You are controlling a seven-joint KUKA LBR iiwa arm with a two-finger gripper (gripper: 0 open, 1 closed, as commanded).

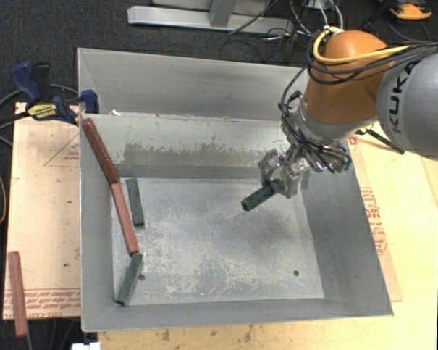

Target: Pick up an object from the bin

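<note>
The arm (418,99), lettered "KUKA", hangs over the right rear of the bin (208,83). Its jaws clamp one end of a dark green bar (258,200). Two more green bars (134,201) (128,279) and two reddish strips (110,180) lie by the left wall.

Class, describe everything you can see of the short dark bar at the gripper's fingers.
The dark bar is short, straight, matt dark grey-green, perhaps plastic. Its upper right end sits between the fingers of the gripper; its free end slants down-left over the floor of the bin, right of centre. Nothing else touches it.
</note>
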